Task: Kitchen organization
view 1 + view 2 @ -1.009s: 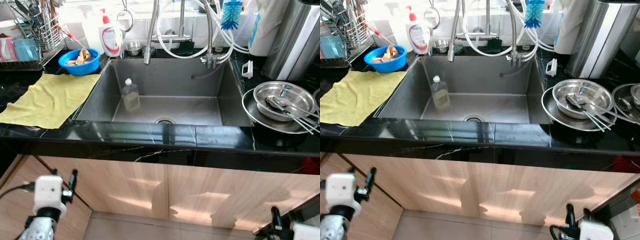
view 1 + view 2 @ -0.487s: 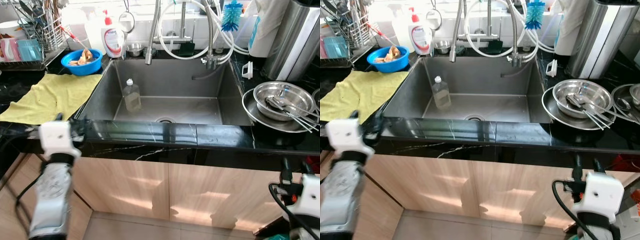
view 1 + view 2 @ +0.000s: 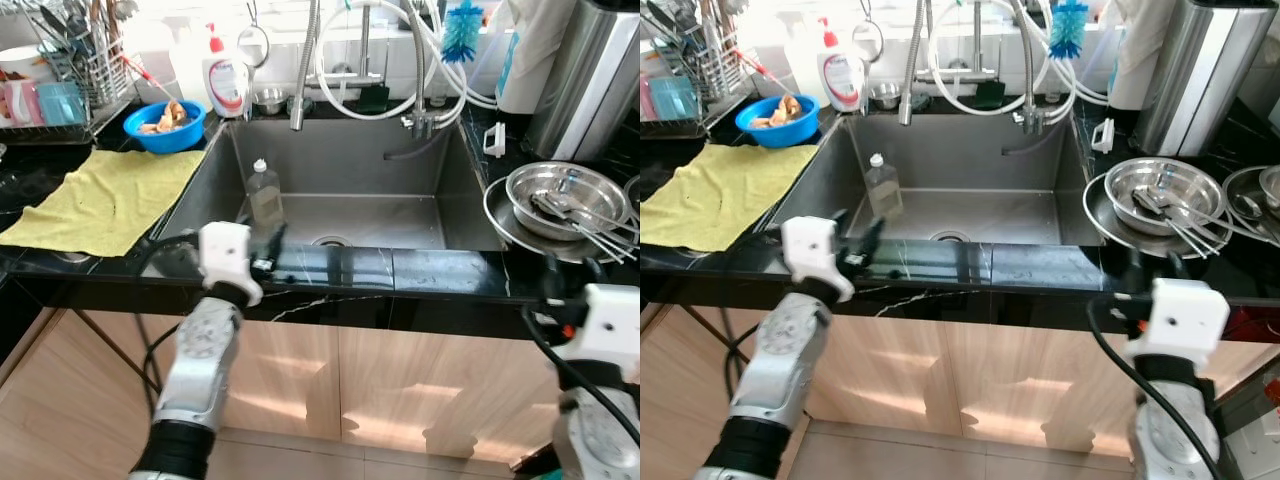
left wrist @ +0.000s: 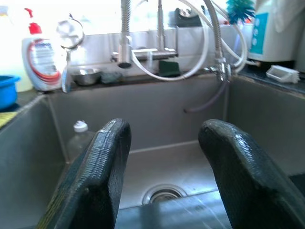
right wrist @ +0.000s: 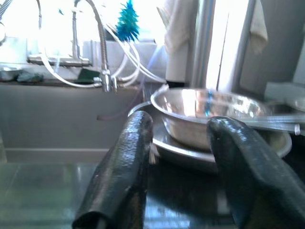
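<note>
Brushed metal sink [image 3: 340,160], glossy countertop [image 3: 440,272]

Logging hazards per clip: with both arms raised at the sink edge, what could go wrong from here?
The left gripper, jaws open, could tip the upright plastic bottle when reaching into the sink. The right gripper faces the steel bowl; loose utensils overhanging its rim could be knocked off.

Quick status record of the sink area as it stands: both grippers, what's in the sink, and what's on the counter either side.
left gripper: jaws open, at the sink's front edge, holding nothing
right gripper: jaws open, facing the steel bowl
sink: clear bottle standing on the left side
left counter: yellow cloth, blue bowl, dish rack
right counter: steel bowl on a steel plate, utensils in it
behind sink: soap bottle
</note>
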Tool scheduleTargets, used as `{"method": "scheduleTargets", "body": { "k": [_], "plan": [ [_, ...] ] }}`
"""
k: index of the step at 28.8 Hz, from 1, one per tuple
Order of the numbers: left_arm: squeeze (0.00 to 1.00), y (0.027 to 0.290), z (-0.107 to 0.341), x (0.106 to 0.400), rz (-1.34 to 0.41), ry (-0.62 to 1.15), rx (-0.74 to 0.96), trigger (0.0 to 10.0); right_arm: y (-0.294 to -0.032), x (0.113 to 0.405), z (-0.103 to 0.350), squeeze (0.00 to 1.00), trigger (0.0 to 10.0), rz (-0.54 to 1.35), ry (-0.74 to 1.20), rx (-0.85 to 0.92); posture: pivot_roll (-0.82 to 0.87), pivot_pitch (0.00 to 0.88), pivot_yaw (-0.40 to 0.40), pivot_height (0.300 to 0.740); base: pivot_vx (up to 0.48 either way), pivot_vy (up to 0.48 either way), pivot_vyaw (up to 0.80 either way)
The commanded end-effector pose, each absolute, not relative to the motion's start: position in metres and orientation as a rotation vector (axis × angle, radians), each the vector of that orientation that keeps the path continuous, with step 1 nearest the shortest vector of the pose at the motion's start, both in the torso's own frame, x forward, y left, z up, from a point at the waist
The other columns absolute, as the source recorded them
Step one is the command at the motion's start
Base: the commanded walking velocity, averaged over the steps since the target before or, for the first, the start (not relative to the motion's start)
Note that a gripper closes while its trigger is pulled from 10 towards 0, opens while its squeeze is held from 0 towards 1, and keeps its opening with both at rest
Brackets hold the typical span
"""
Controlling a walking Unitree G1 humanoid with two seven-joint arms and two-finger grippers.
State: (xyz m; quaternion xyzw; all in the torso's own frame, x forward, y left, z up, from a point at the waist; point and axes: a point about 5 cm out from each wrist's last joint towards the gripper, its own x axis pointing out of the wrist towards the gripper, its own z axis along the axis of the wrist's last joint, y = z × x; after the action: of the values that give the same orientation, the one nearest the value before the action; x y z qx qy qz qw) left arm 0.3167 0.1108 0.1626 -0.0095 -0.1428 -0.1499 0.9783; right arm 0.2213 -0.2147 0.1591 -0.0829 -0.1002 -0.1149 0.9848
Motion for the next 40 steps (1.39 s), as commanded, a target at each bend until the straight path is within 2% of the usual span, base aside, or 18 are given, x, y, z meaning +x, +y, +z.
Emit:
{"method": "scheduleTargets", "body": {
  "k": [1, 5, 6, 10, 11, 12, 18, 19, 20, 21, 40],
  "plan": [
    [0.00, 0.112, 0.158, 0.316, -0.309, -0.280, -0.018, 10.0, -0.212, 0.222, 0.152, 1.00, 10.0, -0.224, -0.172, -0.145, -0.19, 0.000, 0.083, 0.740, 0.000, 0.000, 0.00],
    [0.00, 0.112, 0.155, 0.317, -0.320, -0.275, -0.018, 10.0, -0.215, 0.221, 0.145, 1.00, 10.0, -0.263, -0.143, -0.116, -0.19, 0.000, 0.084, 0.740, 0.000, 0.000, 0.00],
    [0.00, 0.112, 0.154, 0.318, -0.323, -0.273, -0.018, 10.0, -0.215, 0.221, 0.144, 0.00, 10.0, -0.268, -0.137, -0.115, -0.19, 0.000, 0.086, 0.740, 0.000, 0.000, 0.00],
    [0.00, 0.110, 0.153, 0.318, -0.337, -0.273, -0.017, 10.0, -0.217, 0.222, 0.145, 0.00, 10.0, -0.277, -0.140, -0.115, -0.20, 0.000, 0.088, 0.740, 0.000, 0.000, 0.00],
    [0.00, 0.110, 0.153, 0.318, -0.340, -0.273, -0.018, 10.0, -0.217, 0.222, 0.145, 0.38, 10.0, -0.282, -0.145, -0.113, -0.20, 0.000, 0.088, 0.740, 0.000, 0.000, 0.00],
    [0.00, 0.109, 0.154, 0.319, -0.343, -0.274, -0.019, 10.0, -0.218, 0.222, 0.146, 1.00, 10.0, -0.286, -0.154, -0.104, -0.20, 0.000, 0.089, 0.740, 0.000, 0.000, 0.00],
    [0.00, 0.107, 0.154, 0.319, -0.360, -0.275, -0.022, 10.0, -0.223, 0.223, 0.148, 1.00, 10.0, -0.325, -0.160, -0.115, -0.20, 0.000, 0.096, 0.740, 0.000, 0.000, 0.00],
    [0.00, 0.107, 0.153, 0.319, -0.361, -0.275, -0.021, 10.0, -0.223, 0.223, 0.148, 0.60, 10.0, -0.332, -0.160, -0.111, -0.20, 0.000, 0.096, 0.740, 0.000, 0.000, 0.00],
    [0.00, 0.107, 0.153, 0.319, -0.361, -0.275, -0.021, 10.0, -0.224, 0.223, 0.148, 0.60, 10.0, -0.336, -0.161, -0.107, -0.20, 0.000, 0.097, 0.740, 0.000, 0.000, 0.00],
    [0.00, 0.107, 0.153, 0.319, -0.361, -0.274, -0.021, 10.0, -0.224, 0.224, 0.148, 0.00, 10.0, -0.346, -0.165, -0.092, -0.20, 0.000, 0.098, 0.740, 0.000, 0.000, 0.00],
    [0.00, 0.110, 0.152, 0.321, -0.348, -0.268, -0.002, 10.0, -0.232, 0.249, 0.172, 0.00, 10.0, -0.410, -0.272, -0.029, -0.18, 0.000, 0.102, 0.740, 0.000, 0.000, 0.00]
  ]
}}
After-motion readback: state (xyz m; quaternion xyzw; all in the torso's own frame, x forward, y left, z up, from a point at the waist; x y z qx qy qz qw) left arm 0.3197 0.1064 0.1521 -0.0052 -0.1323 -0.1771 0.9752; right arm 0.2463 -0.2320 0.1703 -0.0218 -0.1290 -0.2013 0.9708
